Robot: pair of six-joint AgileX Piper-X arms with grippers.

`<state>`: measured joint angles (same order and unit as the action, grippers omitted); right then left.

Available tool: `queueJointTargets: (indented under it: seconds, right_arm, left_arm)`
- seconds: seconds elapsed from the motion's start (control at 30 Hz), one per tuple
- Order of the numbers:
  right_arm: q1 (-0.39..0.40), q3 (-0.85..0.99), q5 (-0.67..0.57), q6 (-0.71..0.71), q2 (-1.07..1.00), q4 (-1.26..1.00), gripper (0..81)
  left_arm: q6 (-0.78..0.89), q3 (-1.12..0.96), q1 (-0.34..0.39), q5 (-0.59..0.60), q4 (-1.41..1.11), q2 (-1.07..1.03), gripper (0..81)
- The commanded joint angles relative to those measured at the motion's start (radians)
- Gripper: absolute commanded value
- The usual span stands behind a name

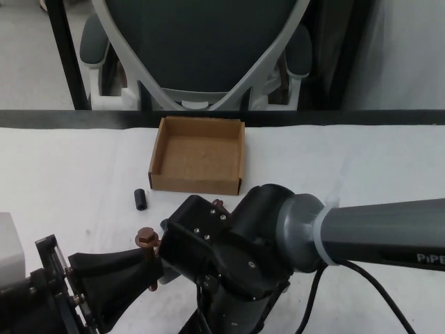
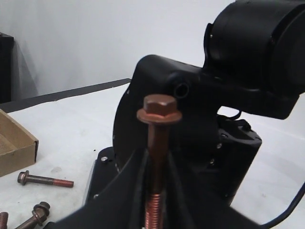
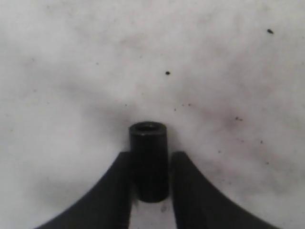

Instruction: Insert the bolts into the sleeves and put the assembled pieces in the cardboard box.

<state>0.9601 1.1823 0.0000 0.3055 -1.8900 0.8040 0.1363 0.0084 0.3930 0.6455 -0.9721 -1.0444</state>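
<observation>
My left gripper [image 2: 155, 167] is shut on the shank of a copper bolt [image 2: 158, 112], which stands upright with its hex head on top. From above, that bolt [image 1: 147, 239] sits at the left gripper [image 1: 150, 263] near the bench's front left. My right gripper [image 3: 149, 164] is closing on a short black sleeve [image 3: 148, 140] with its open bore facing the camera, just above the white bench. The right arm's black wrist [image 1: 236, 257] hangs close beside the held bolt. The cardboard box [image 1: 161, 149] stands open at the middle back, and another black sleeve [image 1: 140, 200] lies to its front left.
Loose copper bolts [image 2: 45, 181] [image 2: 36, 214] lie on the white bench near a corner of the box [image 2: 16, 143]. The right arm's grey link [image 1: 375, 233] stretches in from the right. An office chair [image 1: 198, 49] stands behind the bench's far edge.
</observation>
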Motion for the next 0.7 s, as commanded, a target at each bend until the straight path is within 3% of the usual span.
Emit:
queueJointTargets:
  seconds: [0.0,0.4,0.67]
  right_arm:
    - [0.0,-0.003,-0.021,-0.031,-0.028,-0.04,0.4]
    - [0.0,-0.01,0.13,-0.093,-0.004,-0.002,0.2]
    - [0.0,-0.099,0.231,-0.104,0.137,-0.018,0.2]
  left_arm:
    - [-0.033,-0.008,0.005,0.036,-0.057,0.011,0.8]
    - [-0.033,-0.008,0.005,0.036,-0.057,0.011,0.8]
    - [-0.032,-0.008,-0.003,0.036,-0.057,0.011,0.8]
